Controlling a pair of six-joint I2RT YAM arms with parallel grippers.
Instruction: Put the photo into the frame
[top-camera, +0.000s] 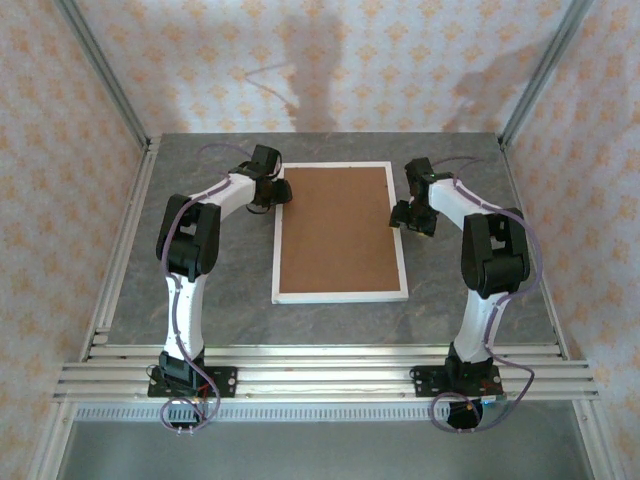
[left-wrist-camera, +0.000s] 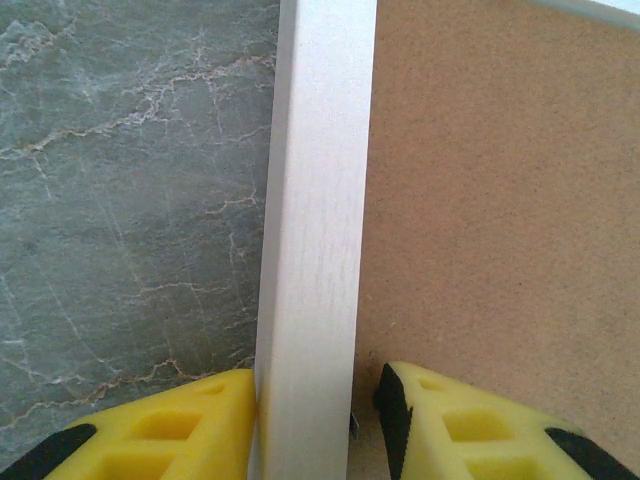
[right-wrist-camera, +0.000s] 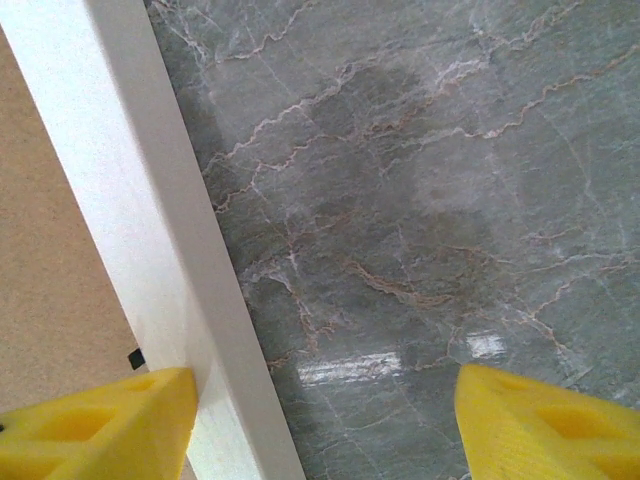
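Note:
The white frame (top-camera: 340, 296) lies flat in the middle of the table with a plain brown backing board (top-camera: 335, 225) inside it. The photo is hidden. My left gripper (top-camera: 278, 192) is at the frame's left rail near the far corner. In the left wrist view the left gripper (left-wrist-camera: 318, 375) straddles that rail (left-wrist-camera: 315, 200), open: one yellow finger touches its outer side and the other stands a narrow gap off its inner side, over the board. My right gripper (top-camera: 405, 220) is at the right rail. Seen from its wrist, the right gripper (right-wrist-camera: 325, 375) is open wide, one finger (right-wrist-camera: 110, 420) over the rail (right-wrist-camera: 150, 230) and the other over bare table.
The grey marbled table (top-camera: 470, 150) has aluminium rails along its left and near edges (top-camera: 320, 365). Patterned walls close the back and sides. A small metal tab (left-wrist-camera: 352, 425) sits on the board by the left rail.

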